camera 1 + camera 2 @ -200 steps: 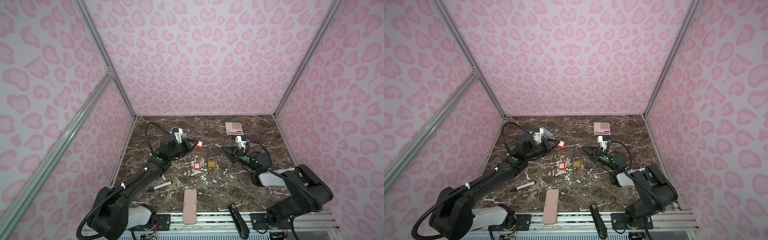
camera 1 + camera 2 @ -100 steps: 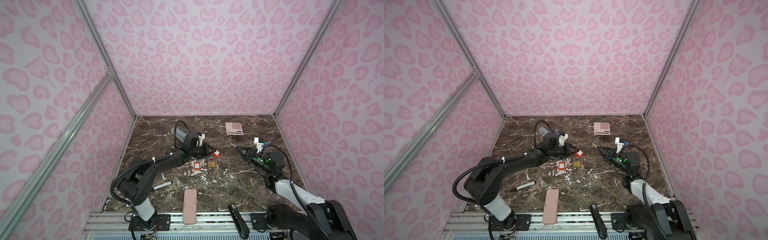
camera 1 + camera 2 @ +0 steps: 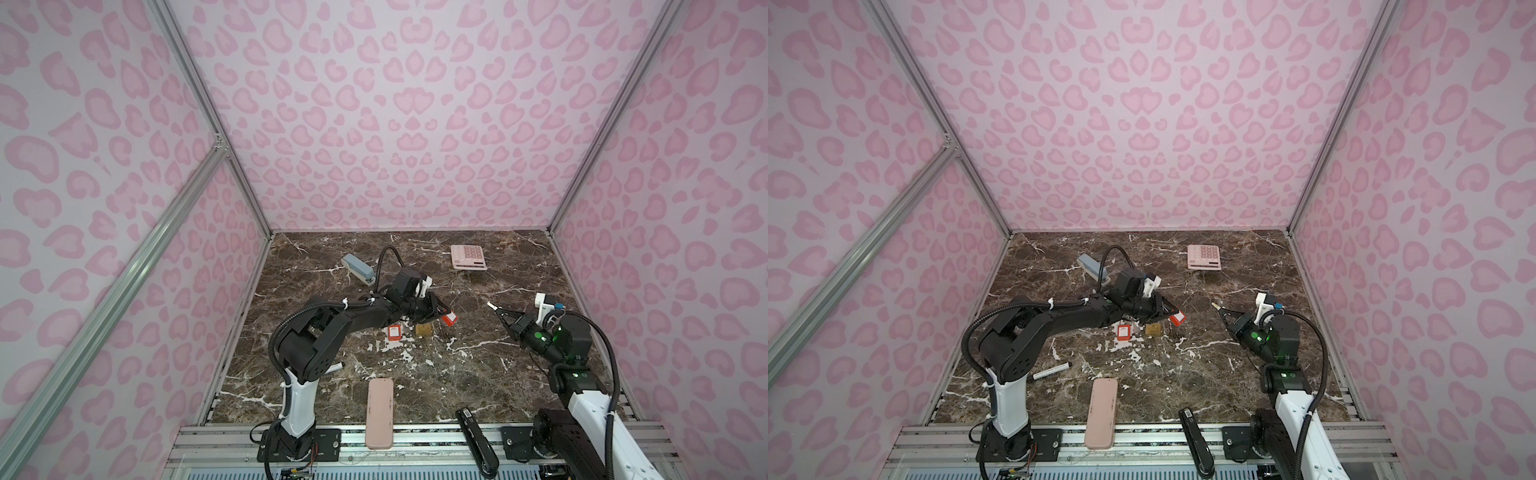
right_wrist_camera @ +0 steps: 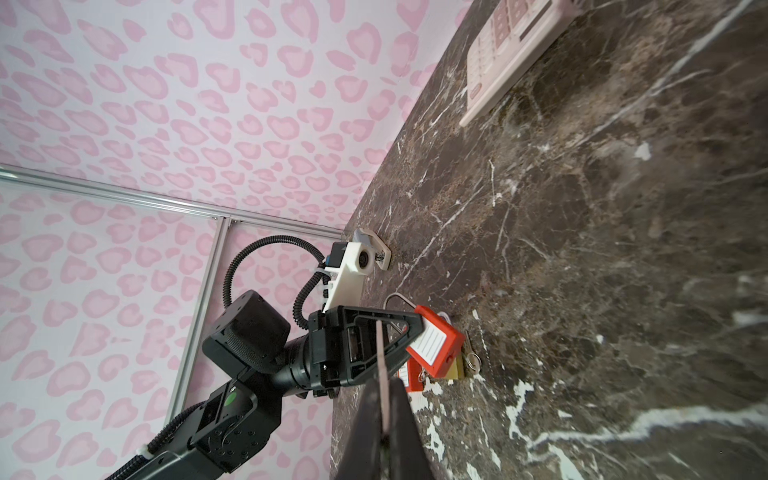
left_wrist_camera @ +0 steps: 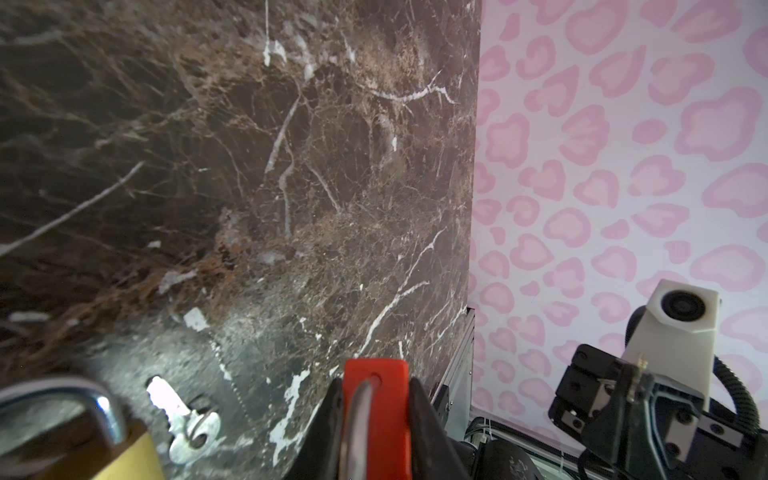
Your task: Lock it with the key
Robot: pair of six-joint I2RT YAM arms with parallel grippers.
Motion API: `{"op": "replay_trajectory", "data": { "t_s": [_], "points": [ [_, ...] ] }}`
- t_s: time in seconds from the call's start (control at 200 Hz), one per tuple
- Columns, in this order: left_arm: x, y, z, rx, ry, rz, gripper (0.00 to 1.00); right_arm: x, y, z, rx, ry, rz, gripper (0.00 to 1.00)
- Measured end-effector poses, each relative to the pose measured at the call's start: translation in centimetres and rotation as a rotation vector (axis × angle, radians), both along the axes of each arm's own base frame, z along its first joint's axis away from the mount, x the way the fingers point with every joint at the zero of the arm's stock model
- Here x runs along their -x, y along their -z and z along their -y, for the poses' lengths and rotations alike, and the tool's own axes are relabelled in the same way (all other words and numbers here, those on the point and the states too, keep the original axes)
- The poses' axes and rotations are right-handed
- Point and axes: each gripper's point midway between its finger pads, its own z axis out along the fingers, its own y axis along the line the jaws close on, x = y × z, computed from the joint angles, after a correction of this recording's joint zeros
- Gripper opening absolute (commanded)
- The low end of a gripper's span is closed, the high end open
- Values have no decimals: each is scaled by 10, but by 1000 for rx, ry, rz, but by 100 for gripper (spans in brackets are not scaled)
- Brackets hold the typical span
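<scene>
Top views, both, entries taken left to right.

Slightly right of centre: the left gripper (image 3: 439, 314) is closed on the red padlock (image 3: 449, 319), which is held just above the table (image 3: 478, 374).

Beneath it: a second red lock (image 3: 395, 332) and a brass padlock (image 3: 424, 329) are laid flat, with a loose key (image 5: 187, 424) beside the brass one.

Right: the right gripper (image 3: 500, 311) is shut on the key (image 3: 492, 306), well apart from the held lock.

Risk: the thin key could be twisted or dropped if the keyhole is met off-axis.
</scene>
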Motion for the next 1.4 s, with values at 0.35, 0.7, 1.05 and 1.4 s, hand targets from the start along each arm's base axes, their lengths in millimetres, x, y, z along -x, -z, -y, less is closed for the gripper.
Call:
{"op": "replay_trajectory", "data": {
  "t_s": [0.35, 0.7, 1.05, 1.4],
  "points": [
    [3, 19, 9, -19, 25, -38, 11, 5, 9, 7, 10, 23, -32, 0],
    [7, 28, 7, -55, 16, -59, 27, 8, 17, 8, 10, 29, -56, 0],
    [8, 36, 4, -85, 4, -69, 35, 9, 17, 9, 11, 34, -51, 0],
    [4, 36, 3, -103, -9, -65, 46, 10, 20, 10, 13, 35, -53, 0]
  ]
}}
